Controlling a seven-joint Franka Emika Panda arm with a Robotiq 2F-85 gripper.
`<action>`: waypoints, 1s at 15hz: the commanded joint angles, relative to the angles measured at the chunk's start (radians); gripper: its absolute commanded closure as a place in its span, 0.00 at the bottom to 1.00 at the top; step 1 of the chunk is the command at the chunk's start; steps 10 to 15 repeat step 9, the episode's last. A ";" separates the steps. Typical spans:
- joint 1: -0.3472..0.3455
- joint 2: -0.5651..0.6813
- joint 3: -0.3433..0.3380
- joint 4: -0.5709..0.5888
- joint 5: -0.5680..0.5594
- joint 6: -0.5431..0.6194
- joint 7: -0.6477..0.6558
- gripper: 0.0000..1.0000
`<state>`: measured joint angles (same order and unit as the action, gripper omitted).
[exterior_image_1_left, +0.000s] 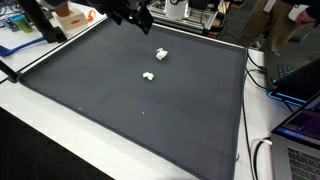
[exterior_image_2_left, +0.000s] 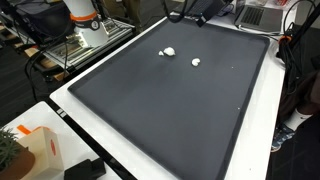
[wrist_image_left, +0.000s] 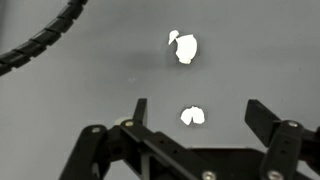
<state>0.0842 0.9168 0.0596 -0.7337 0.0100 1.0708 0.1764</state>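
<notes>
White on the dark mat (exterior_image_1_left: 100, 100), the near lump (wrist_image_left: 192, 116) shows, from the wrist, squarely between the wide-spread fingers (wrist_image_left: 140, 114) of the end effector (wrist_image_left: 197, 108), which hangs above it holding nothing. The far lump (wrist_image_left: 183, 47) lies just beyond, straight ahead; both look roundish.

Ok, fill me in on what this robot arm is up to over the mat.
The arm's gripper hangs above a dark mat with its jaws open, and it holds nothing. Two small white lumps lie on the mat, apart from each other. In the wrist view the nearer lump shows in the gap between the fingers, and the farther lump lies ahead of it. Both exterior views show the gripper up off the mat and touching neither lump.
</notes>
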 joint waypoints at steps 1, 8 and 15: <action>-0.035 -0.175 0.012 -0.231 0.015 0.131 -0.058 0.00; -0.048 -0.272 0.019 -0.302 0.010 0.303 -0.212 0.00; -0.050 -0.303 0.022 -0.338 0.010 0.330 -0.233 0.00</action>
